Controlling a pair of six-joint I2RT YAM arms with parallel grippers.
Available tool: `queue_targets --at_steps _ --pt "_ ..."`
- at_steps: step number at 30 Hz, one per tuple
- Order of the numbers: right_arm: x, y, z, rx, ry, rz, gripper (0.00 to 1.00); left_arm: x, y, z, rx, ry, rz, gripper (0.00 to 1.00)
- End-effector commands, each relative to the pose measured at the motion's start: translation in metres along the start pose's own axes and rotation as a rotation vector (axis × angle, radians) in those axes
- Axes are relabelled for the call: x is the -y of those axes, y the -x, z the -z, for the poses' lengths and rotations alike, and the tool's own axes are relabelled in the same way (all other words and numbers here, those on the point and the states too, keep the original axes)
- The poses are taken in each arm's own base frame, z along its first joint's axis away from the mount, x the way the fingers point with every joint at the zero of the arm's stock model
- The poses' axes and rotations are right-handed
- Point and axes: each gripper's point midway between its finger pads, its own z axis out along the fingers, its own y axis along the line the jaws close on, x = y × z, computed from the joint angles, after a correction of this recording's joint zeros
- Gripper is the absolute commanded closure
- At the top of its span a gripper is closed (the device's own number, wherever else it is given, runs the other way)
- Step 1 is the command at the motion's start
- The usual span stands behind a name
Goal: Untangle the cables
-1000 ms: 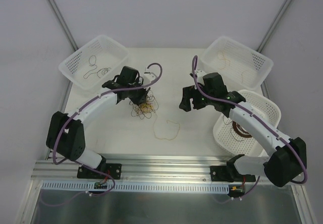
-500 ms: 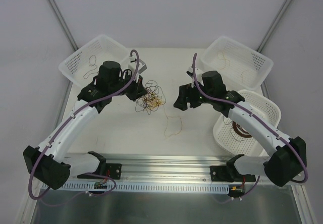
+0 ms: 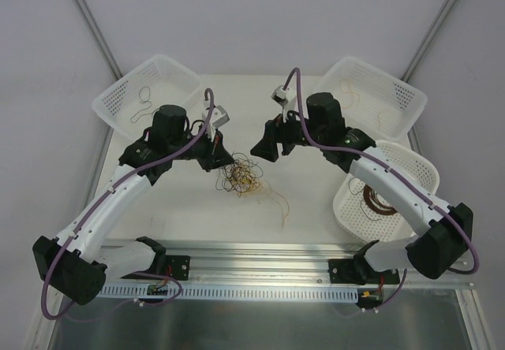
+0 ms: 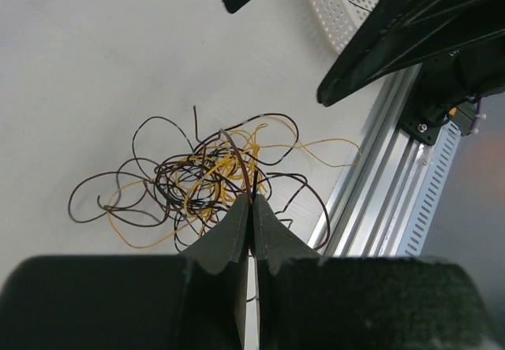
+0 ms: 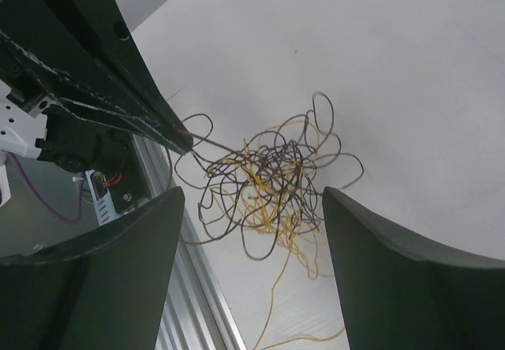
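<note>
Two grippers work over one tangle. At the left gripper (image 4: 252,200): fingertips pressed hard together, pinching a single dark-brown strand that arcs from the tips back into the heap. From the right wrist view, the same pinch: a thin wire running from the black tip into the mass. At the right gripper (image 5: 252,196): fingers spread wide, nothing between them, hovering above the heap with the wires showing through the gap. From above, both tips aimed inward, the left one just left and far of the knot, the right one just right and far of it.

Between and slightly nearer than the two tips: the cables (image 3: 241,176), a loose knot of brown, black and yellow loops hanging above the white table (image 3: 189,208), about midway across. Trailing from the knot toward the near right: one yellow strand (image 3: 280,204), stopping short of the aluminium rail (image 3: 260,254) at the near edge.

Farther out, three white mesh baskets. At the far left, well apart from the knot, one basket (image 3: 114,102) with a few dark strands lying inside. At the far right, another basket (image 3: 406,94) with pale tan strands inside. Just nearer than that one, partly under the right arm, a third basket (image 3: 422,173) holding a neat dark-brown coil (image 3: 377,202).
</note>
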Motion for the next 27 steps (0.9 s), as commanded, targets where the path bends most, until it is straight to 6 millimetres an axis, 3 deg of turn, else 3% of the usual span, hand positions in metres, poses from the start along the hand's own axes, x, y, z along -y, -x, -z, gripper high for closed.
queue_targets --at_steps 1,10,16,19,22,26,27 --pt "-0.019 0.018 -0.011 0.026 0.125 0.107 0.26 0.02 0.005 0.008 0.031 -0.092 -0.027 1.0" --pt "-0.029 -0.009 -0.038 -0.073 0.236 0.104 0.29 0.023 0.01 0.009 0.041 -0.106 -0.036 1.0" --pt "-0.024 -0.019 -0.052 -0.098 0.244 0.091 0.39 0.026 0.01 0.011 0.045 -0.118 -0.045 1.0" --pt "-0.021 -0.021 -0.057 -0.099 0.241 0.088 0.5 0.026 0.008 0.012 0.045 -0.115 -0.045 1.0" --pt "-0.021 -0.022 -0.057 -0.101 0.241 0.088 0.68 0.026 0.007 0.013 0.046 -0.109 -0.046 1.0" --pt "-0.022 -0.016 -0.051 -0.089 0.226 0.102 0.99 0.02 0.002 0.013 0.041 -0.074 -0.037 1.0" --pt "-0.022 -0.013 -0.049 -0.087 0.219 0.11 0.99 0.01 0.0 0.012 0.037 -0.018 -0.031 1.0"
